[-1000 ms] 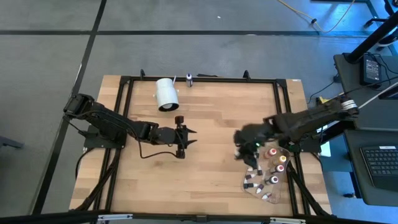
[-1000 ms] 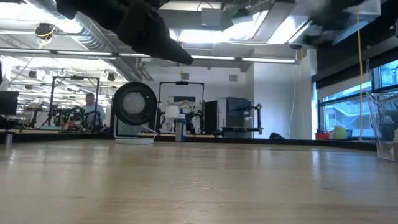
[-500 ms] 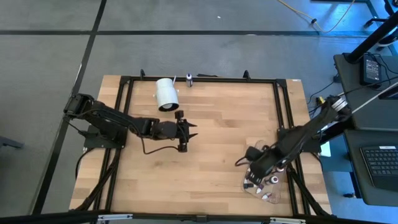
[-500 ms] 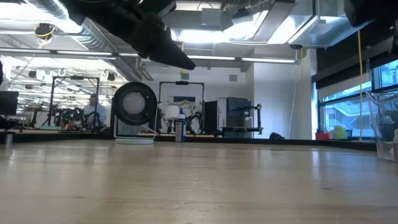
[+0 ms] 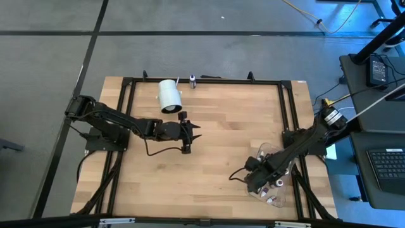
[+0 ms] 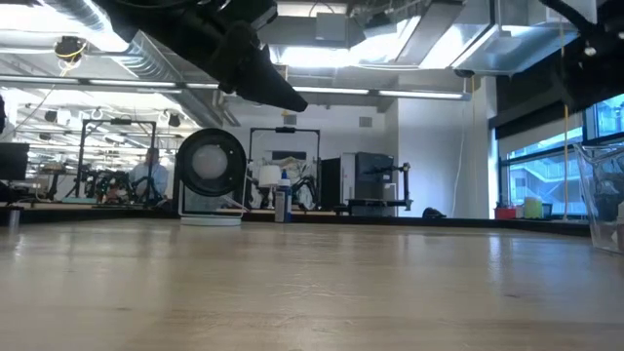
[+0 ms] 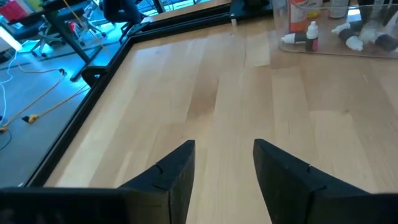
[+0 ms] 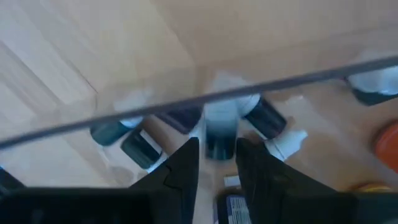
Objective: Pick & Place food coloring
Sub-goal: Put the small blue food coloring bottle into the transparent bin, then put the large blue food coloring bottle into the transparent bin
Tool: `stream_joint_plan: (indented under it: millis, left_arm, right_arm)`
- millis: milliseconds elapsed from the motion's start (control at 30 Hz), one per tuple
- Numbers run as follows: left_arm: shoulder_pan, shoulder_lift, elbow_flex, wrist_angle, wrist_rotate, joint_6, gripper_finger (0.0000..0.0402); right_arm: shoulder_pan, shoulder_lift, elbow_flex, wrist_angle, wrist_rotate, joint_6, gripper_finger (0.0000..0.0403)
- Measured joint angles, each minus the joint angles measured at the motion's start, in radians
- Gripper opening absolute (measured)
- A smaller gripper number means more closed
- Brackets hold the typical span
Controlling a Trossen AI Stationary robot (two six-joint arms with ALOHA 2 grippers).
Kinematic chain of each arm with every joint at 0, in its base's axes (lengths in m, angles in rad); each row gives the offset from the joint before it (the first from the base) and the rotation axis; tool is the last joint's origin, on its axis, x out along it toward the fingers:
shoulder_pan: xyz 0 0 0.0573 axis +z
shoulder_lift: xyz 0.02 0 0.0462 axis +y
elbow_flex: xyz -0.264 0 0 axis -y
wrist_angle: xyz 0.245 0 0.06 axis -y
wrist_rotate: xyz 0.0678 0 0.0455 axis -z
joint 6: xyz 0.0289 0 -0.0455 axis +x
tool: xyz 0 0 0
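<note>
Right gripper (image 8: 217,163) jaws narrowly parted inside clear tray (image 8: 186,102), dark bottle (image 8: 221,127) just ahead between tips, ungripped. Left gripper (image 7: 224,165) jaws apart, empty, above bare surface (image 7: 249,99).

Right gripper (image 8: 217,151) sits over a clear container rim (image 8: 205,99), fingers (image 8: 184,163) slightly apart, straddling a dark bottle with pale cap (image 8: 222,127). More dark bottles (image 8: 140,149) lie just beside it inside the container. An orange bottle (image 8: 387,138) lies farther off. Wooden table (image 8: 93,43) lies beyond the rim.
</note>
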Motion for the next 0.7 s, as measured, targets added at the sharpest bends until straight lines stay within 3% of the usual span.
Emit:
stream_joint_plan:
  millis: [433,700]
  left_arm:
    - [0.0,0.0,0.0,0.0,-0.002,0.0,0.0163]
    - [0.0,0.0,0.0,0.001,-0.037,0.068,0.0158]
  right_arm:
    - [-0.005,0.014,0.0,-0.022,-0.048,-0.014,0.0119]
    - [-0.005,-0.125,0.0,-0.055,-0.01,-0.025,0.0117]
